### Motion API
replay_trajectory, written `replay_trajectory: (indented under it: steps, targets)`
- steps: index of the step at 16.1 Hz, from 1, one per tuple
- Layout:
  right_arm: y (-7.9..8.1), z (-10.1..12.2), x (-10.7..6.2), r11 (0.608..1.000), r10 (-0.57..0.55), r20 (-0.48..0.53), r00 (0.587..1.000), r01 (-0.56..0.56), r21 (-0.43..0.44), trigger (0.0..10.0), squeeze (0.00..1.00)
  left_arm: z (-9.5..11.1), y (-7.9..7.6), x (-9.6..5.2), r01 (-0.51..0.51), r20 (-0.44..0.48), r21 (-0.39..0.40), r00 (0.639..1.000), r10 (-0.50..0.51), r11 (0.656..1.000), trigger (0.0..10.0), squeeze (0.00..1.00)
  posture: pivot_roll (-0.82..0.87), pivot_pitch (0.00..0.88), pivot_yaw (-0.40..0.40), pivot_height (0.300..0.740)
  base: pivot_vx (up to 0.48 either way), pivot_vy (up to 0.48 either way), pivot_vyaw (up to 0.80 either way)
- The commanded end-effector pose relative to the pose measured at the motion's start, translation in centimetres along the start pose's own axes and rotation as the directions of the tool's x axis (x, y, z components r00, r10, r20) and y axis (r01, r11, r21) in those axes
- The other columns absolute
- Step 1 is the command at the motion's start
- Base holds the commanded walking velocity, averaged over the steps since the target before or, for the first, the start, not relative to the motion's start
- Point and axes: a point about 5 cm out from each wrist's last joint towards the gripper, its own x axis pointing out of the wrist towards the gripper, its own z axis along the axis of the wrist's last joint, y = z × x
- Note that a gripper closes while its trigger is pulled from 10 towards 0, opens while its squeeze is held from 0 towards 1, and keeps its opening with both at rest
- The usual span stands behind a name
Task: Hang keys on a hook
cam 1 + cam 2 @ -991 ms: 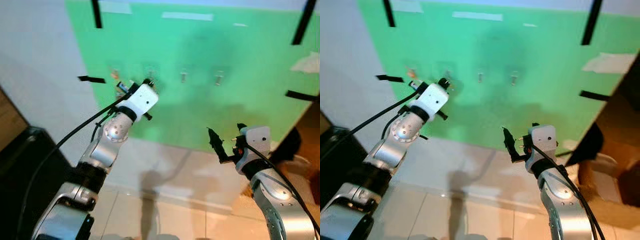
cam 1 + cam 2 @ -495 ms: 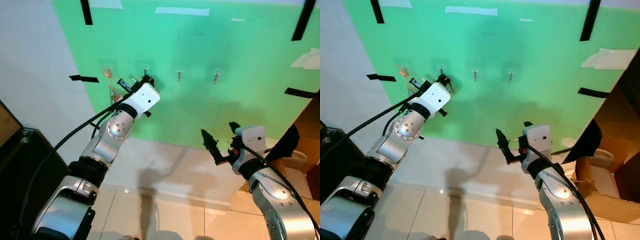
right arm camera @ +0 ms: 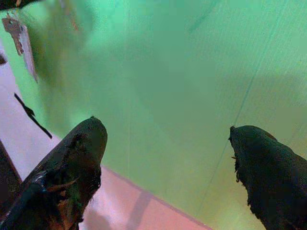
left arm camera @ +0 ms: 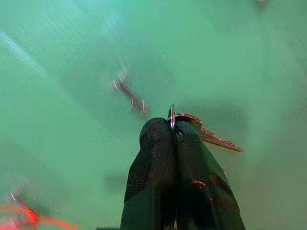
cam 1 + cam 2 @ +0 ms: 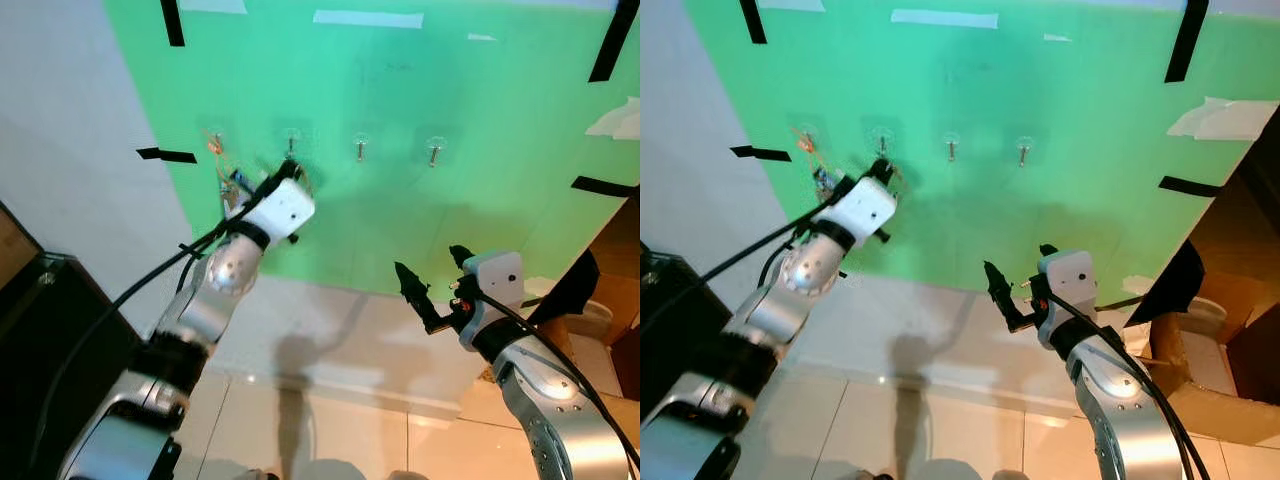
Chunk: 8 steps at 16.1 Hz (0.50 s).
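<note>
A bunch of small brass-coloured keys on a thin metal ring sits at mid-frame in the left wrist view, pinched at the ring by the clenched left gripper. Around it, a green board taped to the wall carries four small metal hooks; the second hook is just above the gripper, and the leftmost hook already bears an orange-tagged bunch. The held keys' long axis points toward the frame's right edge. The right gripper, lower right, is spread wide.
</note>
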Motion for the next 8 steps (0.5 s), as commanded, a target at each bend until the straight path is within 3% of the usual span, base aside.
replay_trajectory:
  steps: [1, 5, 8]
  targets:
    - [0.0, 0.0, 0.0, 1.000, 0.007, -0.004, 1.000, -0.007, 0.004, 10.0, 0.00, 0.0, 0.7, -0.1, -0.014, 0.000, -0.009, 1.000, 0.014, 1.000, 10.0, 0.00, -0.22, 0.000, 0.035, 0.740, 0.000, 0.000, 0.00]
    - [0.2, 0.0, 0.3, 1.000, 0.019, -0.005, 1.000, -0.019, 0.004, 10.0, 0.00, -0.3, 1.1, -0.8, -0.046, -0.018, -0.016, 0.999, 0.046, 0.999, 10.0, 0.00, -0.21, 0.000, 0.026, 0.740, 0.000, 0.000, 0.00]
    - [0.3, 0.3, 0.5, 1.000, 0.029, 0.007, 1.000, -0.029, 0.004, 10.0, 0.00, 0.3, 2.2, -0.1, -0.092, 0.012, 0.015, 0.996, 0.092, 0.996, 10.0, 0.00, -0.21, 0.000, 0.026, 0.740, 0.000, 0.000, 0.00]
